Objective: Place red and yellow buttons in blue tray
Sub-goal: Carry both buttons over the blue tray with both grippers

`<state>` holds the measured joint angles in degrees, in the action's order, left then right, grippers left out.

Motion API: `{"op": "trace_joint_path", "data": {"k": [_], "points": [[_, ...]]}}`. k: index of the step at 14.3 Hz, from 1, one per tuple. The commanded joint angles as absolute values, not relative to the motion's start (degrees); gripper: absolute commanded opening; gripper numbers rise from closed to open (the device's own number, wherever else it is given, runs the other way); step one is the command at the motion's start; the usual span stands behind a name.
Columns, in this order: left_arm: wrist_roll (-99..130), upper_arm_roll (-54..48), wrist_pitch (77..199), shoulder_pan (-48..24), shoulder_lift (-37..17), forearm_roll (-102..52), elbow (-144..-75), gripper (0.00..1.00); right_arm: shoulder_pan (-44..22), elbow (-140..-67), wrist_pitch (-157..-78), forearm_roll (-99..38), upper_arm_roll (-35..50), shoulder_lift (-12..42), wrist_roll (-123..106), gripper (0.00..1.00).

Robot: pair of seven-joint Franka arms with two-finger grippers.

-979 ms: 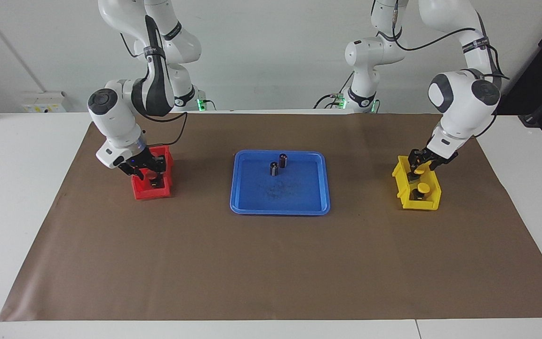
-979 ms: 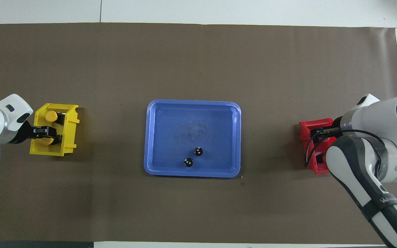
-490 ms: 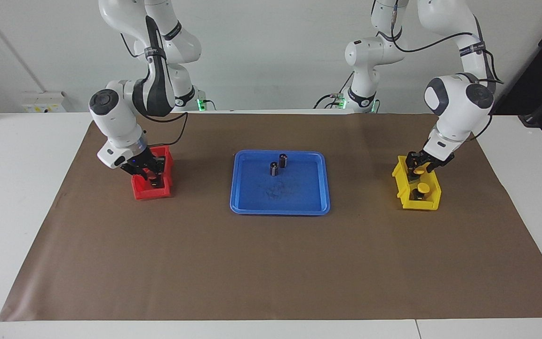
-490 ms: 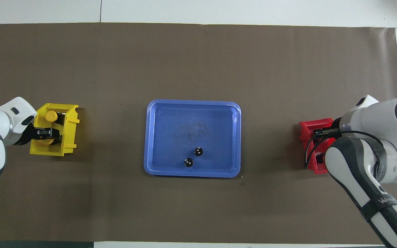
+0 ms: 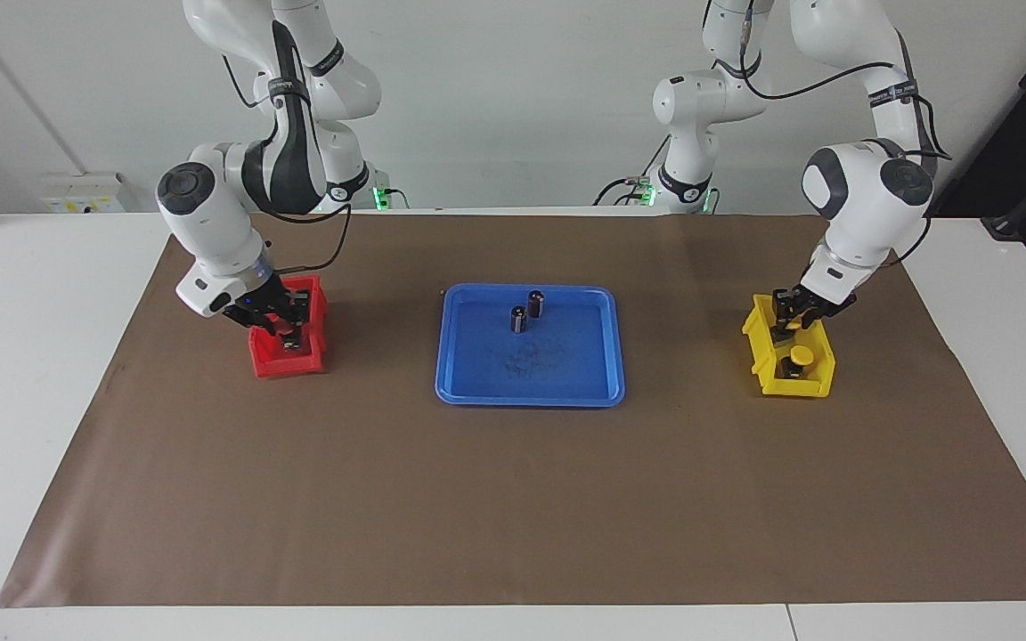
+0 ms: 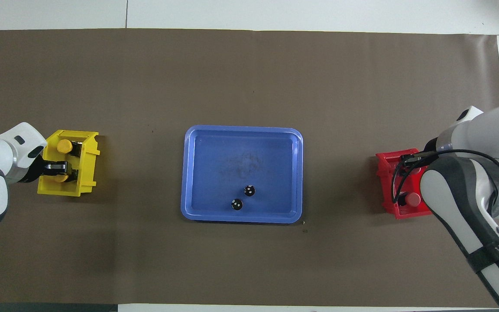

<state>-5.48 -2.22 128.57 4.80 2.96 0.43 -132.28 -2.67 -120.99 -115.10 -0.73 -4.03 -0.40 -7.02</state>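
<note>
The blue tray (image 5: pixel 531 398) (image 6: pixel 241 129) lies mid-table and holds only two dark capless cylinders (image 5: pixel 519 319) (image 6: pixel 249 190). My left gripper (image 5: pixel 791 312) (image 6: pixel 59 170) reaches into the yellow bin (image 5: pixel 785 383) (image 6: pixel 85 173), right over one yellow button (image 5: pixel 794 323) (image 6: pixel 61 177). The other yellow button (image 5: pixel 801 355) (image 6: pixel 63 146) stands beside it, farther from the robots. My right gripper (image 5: pixel 286 325) (image 6: pixel 409 164) is low in the red bin (image 5: pixel 290 363) (image 6: pixel 383 167). One red button (image 6: pixel 413 199) shows in that bin. The second is hidden.
A brown mat (image 5: pixel 513 499) covers the table. The red bin stands toward the right arm's end and the yellow bin toward the left arm's end, each well apart from the tray.
The right arm shifted slightly and rose a little, uncovering a red button in the red bin in the overhead view. The left gripper stayed in place over the yellow bin. The buttons have not moved.
</note>
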Motion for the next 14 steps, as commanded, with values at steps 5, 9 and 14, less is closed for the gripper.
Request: {"op": "trace_joint_path", "data": {"k": [5, 9, 14], "points": [[-2.2, -2.5, 117.6, 4.2, 1.2, -0.2, -121.7, 0.02, -10.3, -104.8, -104.8, -4.0, -3.7, 3.5, 0.2, 0.22], [-0.1, -3.3, 106.5, 3.9, 1.1, -0.1, -112.3, 0.02, -19.8, -104.8, -111.2, -4.8, -3.7, 4.4, 14.7, 0.22], [15.2, -9.9, 110.6, 0.7, 0.4, -0.1, -113.1, 0.02, -29.9, -104.7, -120.1, -6.1, -3.7, 8.9, 28.0, 0.21]]}}
